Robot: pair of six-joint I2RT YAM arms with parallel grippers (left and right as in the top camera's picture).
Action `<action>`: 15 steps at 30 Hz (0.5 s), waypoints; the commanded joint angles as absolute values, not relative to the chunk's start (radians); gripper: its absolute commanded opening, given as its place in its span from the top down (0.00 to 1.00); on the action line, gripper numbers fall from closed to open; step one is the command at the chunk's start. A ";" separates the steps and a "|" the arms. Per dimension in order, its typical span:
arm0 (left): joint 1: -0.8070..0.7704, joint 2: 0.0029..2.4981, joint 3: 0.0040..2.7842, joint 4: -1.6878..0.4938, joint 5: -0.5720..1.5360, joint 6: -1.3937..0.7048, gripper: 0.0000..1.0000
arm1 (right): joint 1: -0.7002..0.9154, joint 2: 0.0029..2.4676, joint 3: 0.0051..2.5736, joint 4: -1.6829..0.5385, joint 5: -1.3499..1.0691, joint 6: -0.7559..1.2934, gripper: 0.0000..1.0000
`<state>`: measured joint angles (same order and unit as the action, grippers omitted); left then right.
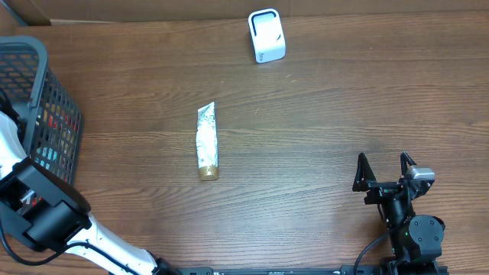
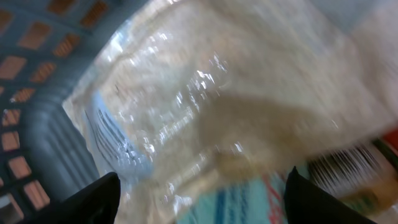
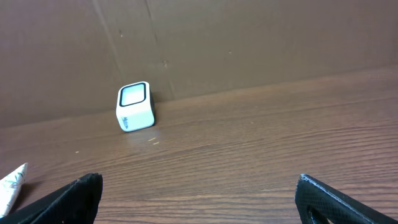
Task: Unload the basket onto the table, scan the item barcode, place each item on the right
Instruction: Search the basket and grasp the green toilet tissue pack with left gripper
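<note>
A white scanner (image 1: 267, 36) stands at the table's far edge and also shows in the right wrist view (image 3: 135, 107). A white tube with a gold cap (image 1: 208, 142) lies mid-table. My left arm reaches into the dark basket (image 1: 30, 92). There my left gripper (image 2: 203, 175) is partly open. Just below it lies a blurred clear bag of beige stuff (image 2: 236, 81); I cannot tell if the fingers touch it. Barcode stripes (image 2: 345, 163) show on a packet at the right. My right gripper (image 1: 383, 160) is open over bare wood at the front right.
Inside the basket, its mesh wall (image 2: 31, 62) rises at the left and a teal packet (image 2: 242, 202) lies under the bag. A brown cardboard wall (image 3: 249, 43) stands behind the scanner. The tube's crimped end (image 3: 12, 183) shows at the right wrist view's left edge.
</note>
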<state>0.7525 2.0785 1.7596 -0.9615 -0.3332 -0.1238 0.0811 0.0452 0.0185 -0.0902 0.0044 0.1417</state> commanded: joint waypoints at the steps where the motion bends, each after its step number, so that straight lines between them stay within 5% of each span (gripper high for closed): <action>1: 0.753 2.122 1.685 -0.933 -0.385 -0.131 0.21 | 0.085 0.044 0.008 -0.083 0.007 0.138 0.00; 15: 0.754 2.122 1.566 -0.778 -0.389 -0.067 0.20 | 0.085 0.044 0.008 -0.083 0.007 0.138 0.00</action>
<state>0.7616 2.0953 1.6051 -0.7872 -0.3790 -0.0937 0.0811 0.0452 0.0181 -0.0902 0.0044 0.1417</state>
